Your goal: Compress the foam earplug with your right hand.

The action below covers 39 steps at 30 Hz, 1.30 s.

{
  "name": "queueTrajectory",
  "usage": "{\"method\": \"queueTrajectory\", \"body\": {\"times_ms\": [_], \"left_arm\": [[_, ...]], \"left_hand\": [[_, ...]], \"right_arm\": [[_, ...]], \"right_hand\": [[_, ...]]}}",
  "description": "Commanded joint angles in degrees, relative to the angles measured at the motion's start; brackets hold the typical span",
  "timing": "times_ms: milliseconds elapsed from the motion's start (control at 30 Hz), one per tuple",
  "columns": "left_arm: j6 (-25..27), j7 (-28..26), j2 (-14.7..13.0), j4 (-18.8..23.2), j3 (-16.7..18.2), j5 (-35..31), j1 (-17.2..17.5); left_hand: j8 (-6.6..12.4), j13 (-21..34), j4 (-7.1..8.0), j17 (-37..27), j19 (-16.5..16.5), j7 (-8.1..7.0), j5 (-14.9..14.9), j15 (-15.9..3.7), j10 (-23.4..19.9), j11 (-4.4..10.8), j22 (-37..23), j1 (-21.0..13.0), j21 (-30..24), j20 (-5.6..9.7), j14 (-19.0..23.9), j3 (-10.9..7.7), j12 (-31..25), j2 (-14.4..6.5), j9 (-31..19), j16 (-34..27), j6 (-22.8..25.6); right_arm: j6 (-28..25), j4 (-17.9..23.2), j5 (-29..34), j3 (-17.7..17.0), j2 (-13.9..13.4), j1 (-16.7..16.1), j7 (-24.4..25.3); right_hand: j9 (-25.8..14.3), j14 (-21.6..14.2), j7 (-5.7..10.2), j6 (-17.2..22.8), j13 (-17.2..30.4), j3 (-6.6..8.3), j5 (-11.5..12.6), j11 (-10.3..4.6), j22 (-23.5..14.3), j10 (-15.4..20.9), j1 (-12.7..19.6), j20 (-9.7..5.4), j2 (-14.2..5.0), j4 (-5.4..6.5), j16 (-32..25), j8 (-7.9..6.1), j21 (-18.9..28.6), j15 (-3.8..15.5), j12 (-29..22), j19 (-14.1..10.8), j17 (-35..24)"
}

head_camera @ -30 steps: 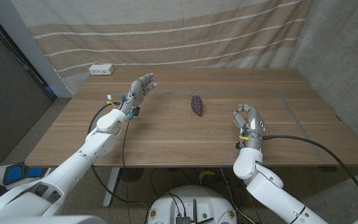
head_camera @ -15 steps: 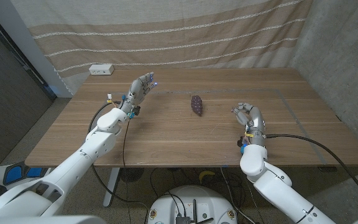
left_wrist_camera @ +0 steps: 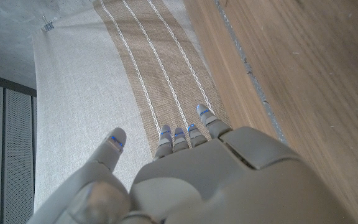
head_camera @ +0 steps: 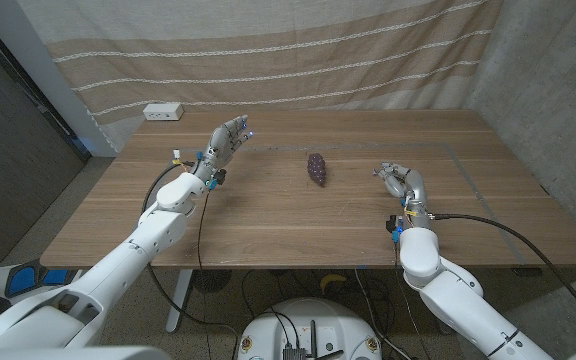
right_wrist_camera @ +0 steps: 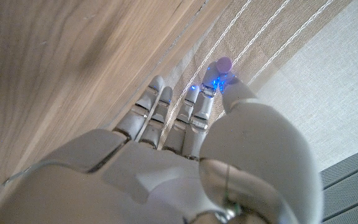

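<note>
One earplug (right_wrist_camera: 224,63): small, purple, round-ended, pinched at the thumb tip of the right hand (right_wrist_camera: 185,155) against a fingertip, the other fingers fairly straight beside it. In the head view the right hand (head_camera: 398,180) was at the table's (head_camera: 268,215) right side; the earplug was too small to make out there. Left hand (head_camera: 226,140) was raised at the far left, fingers spread, holding nothing. One dark purple lump (head_camera: 316,167) lay mid-table, apart from both hands. One white power strip (head_camera: 163,112) sat at the far left edge.
</note>
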<state>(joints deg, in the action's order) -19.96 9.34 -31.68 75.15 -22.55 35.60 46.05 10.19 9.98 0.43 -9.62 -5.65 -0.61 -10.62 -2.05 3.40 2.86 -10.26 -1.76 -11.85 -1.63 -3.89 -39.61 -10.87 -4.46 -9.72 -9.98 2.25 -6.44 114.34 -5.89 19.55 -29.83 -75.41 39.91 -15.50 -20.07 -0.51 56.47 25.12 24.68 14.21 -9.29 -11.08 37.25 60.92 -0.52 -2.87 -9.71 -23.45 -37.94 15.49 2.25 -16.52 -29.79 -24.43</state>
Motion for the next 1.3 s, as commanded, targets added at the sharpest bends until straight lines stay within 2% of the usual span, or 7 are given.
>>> {"method": "queueTrajectory", "body": {"times_ms": [33, 500, 1300], "left_arm": [[-0.21, 0.31, 0.23, -0.70, -0.17, -0.18, -0.53], [0.14, 0.07, 0.23, -0.46, -0.25, -0.31, -0.76], [0.24, -0.67, -0.10, 0.66, -0.08, -0.47, -0.06]], "left_hand": [[0.15, 0.19, -0.44, 0.05, -0.02, -0.14, 0.08, -0.47, 0.40, -0.17, -0.25, -0.56, 0.06, -0.02, -0.63, -0.08, -0.08, -0.86, -0.24, -0.03, -0.11], [0.15, 0.19, -0.89, 0.05, 0.03, -0.19, 0.09, -0.55, 0.47, -0.08, -0.25, -0.64, 0.08, -0.11, -0.64, 0.00, -0.07, -0.91, -0.24, -0.04, -0.15], [0.18, 0.19, -1.52, 0.06, 0.03, -0.23, 0.12, -0.54, 0.48, -0.09, -0.25, -0.78, 0.08, -0.15, -0.69, 0.13, -0.09, -0.94, -0.24, -0.02, -0.12]], "right_arm": [[6.46, -1.15, -7.19, -2.18, -0.53, -0.26, -5.28], [13.78, -4.14, -15.25, -3.39, -0.62, 0.20, -12.25], [20.55, -6.61, -23.51, -4.05, -2.48, 0.86, -21.45]], "right_hand": [[-0.33, -0.27, -0.44, 0.21, 0.33, -0.15, 0.46, 0.30, -0.08, 0.09, -0.50, -0.06, 0.08, 0.21, -0.01, -0.33, 0.24, 8.63, 0.19, -0.21, -0.06], [-1.05, -0.60, -0.78, 0.02, 0.48, 0.20, 1.26, 0.61, -0.14, 0.24, -0.70, 0.36, -0.02, 0.20, 0.35, -0.62, 0.37, 8.30, 0.35, -0.26, 0.26], [-2.34, -0.75, -1.40, -0.17, 0.63, 0.49, 2.67, 0.63, -0.15, 0.53, -1.12, 0.53, 0.11, 0.15, 0.81, -1.21, 0.47, 8.04, 0.71, -0.08, 0.48]]}}
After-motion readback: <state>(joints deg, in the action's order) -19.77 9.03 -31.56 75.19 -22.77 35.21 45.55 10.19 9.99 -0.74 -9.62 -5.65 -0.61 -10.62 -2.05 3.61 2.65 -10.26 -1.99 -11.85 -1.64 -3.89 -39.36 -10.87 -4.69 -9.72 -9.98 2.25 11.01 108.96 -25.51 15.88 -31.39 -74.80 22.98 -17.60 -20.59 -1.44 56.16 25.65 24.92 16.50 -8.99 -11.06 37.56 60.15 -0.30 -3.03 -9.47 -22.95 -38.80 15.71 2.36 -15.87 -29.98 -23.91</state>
